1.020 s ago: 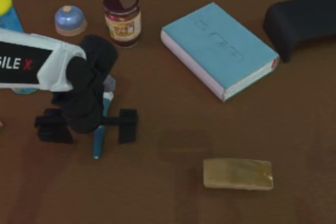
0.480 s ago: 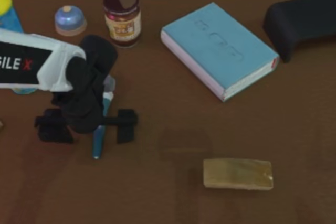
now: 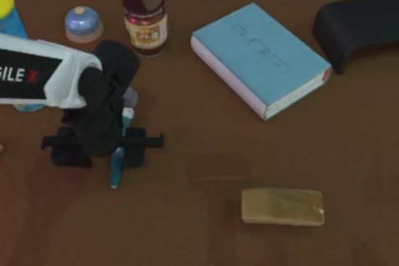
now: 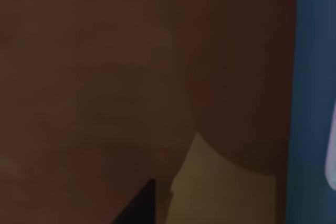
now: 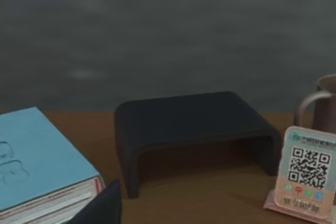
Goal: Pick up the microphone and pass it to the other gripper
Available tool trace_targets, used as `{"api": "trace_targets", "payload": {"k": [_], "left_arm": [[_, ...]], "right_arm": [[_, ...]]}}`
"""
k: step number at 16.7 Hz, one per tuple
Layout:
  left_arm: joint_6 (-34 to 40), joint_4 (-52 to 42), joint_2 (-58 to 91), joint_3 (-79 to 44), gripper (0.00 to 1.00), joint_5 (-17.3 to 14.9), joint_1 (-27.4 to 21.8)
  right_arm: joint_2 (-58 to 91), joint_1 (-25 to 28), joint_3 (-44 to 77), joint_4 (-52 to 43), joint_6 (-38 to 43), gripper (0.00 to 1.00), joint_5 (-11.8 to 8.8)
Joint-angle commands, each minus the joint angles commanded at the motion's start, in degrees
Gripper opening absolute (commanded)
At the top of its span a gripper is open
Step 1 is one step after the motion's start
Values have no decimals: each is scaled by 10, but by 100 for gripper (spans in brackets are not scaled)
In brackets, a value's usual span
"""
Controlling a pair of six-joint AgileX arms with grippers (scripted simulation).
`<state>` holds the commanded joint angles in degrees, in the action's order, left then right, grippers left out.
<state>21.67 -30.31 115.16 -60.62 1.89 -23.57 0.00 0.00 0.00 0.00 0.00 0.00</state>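
Observation:
The microphone (image 3: 117, 165) lies flat on the brown table at the left, teal handle toward the front, white-grey head (image 3: 129, 98) toward the back. My left gripper (image 3: 106, 149) hangs right over its middle, open, one finger on each side of the handle; the wrist hides the inner gap. In the left wrist view the teal handle (image 4: 315, 103) runs along one edge and one black fingertip (image 4: 143, 205) stands well apart from it. Of my right gripper only one black fingertip (image 5: 102, 205) shows, with nothing held; that arm is outside the top view.
A light blue book (image 3: 259, 60) lies at the back middle, a jar (image 3: 144, 20) and a bell (image 3: 83, 23) at the back left, a yellow-capped blue can (image 3: 9, 14) by the left edge. A black stand (image 3: 358, 26) is back right, a yellowish block (image 3: 282, 207) front middle.
The left gripper's fingers have drawn inward toward the microphone handle, the right-hand finger most visibly. The microphone has not moved.

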Motion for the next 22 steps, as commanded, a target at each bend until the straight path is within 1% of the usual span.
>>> {"api": "trace_targets", "payload": {"k": [7, 8, 11, 13, 16, 19, 22], "left_arm": [[0, 0, 0, 0, 0, 0, 0], [-8, -24, -40, -13, 0, 12, -1], [-14, -5, -44, -10, 0, 5, -2], [-26, 37, -53, -2, 0, -11, -1], [-52, 137, -73, 20, 0, -45, 1], [-86, 267, -102, 55, 0, -90, 5], [-124, 420, -137, 98, 0, -140, 9]], "right_arm": [[0, 0, 0, 0, 0, 100, 0], [0, 0, 0, 0, 0, 100, 0], [0, 0, 0, 0, 0, 100, 0], [0, 0, 0, 0, 0, 100, 0], [0, 0, 0, 0, 0, 100, 0], [0, 0, 0, 0, 0, 100, 0], [0, 0, 0, 0, 0, 100, 0]]}}
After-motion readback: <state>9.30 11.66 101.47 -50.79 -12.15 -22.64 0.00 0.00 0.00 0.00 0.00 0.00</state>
